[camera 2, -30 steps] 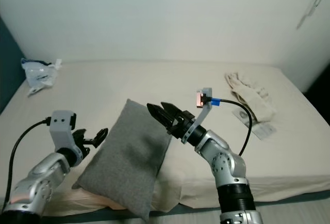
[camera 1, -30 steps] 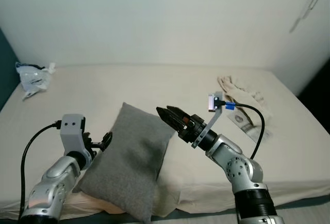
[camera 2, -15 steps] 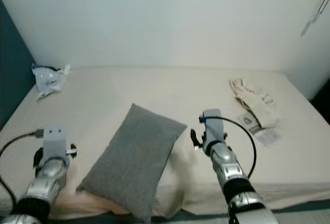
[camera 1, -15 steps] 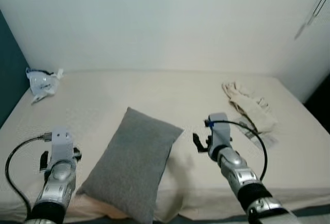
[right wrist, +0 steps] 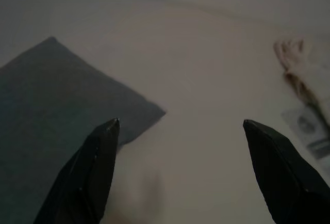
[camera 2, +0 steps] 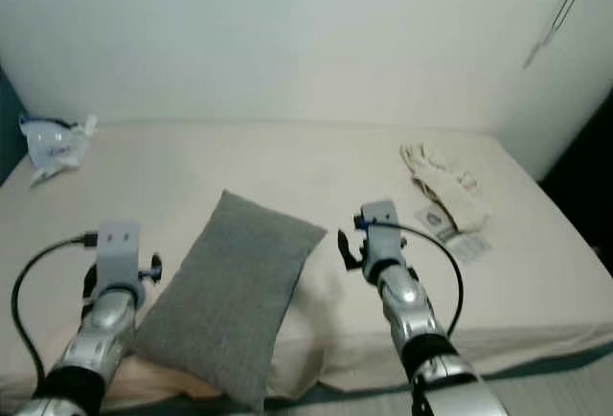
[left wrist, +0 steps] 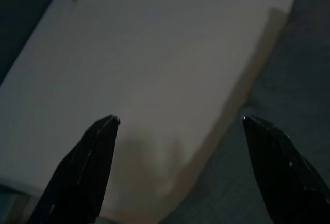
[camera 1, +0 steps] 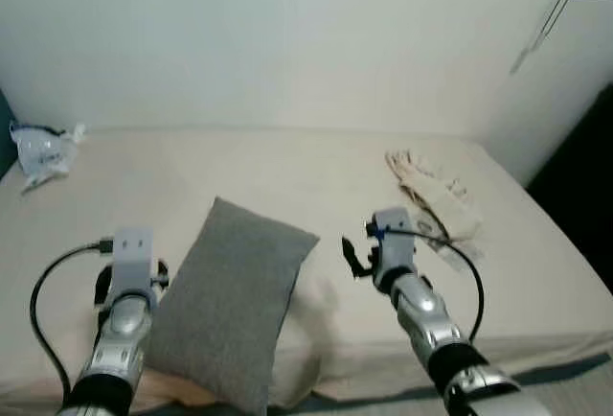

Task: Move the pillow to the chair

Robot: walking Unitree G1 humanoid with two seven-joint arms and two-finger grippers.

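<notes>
Grey pillow (camera 1: 230, 301) lies at the lower centre of the frame, on the beige bed (camera 1: 287, 162), between both arms. Left pincer (left wrist: 180, 172) and right pincer (right wrist: 180, 172) hover spread apart, each beside it; crumpled cloth (camera 1: 426, 181) sits right of centre

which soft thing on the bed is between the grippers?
The grey pillow, lying flat near the bed's front edge between the left gripper and right gripper. The cream cloth and plastic bag lie farther back.
</notes>
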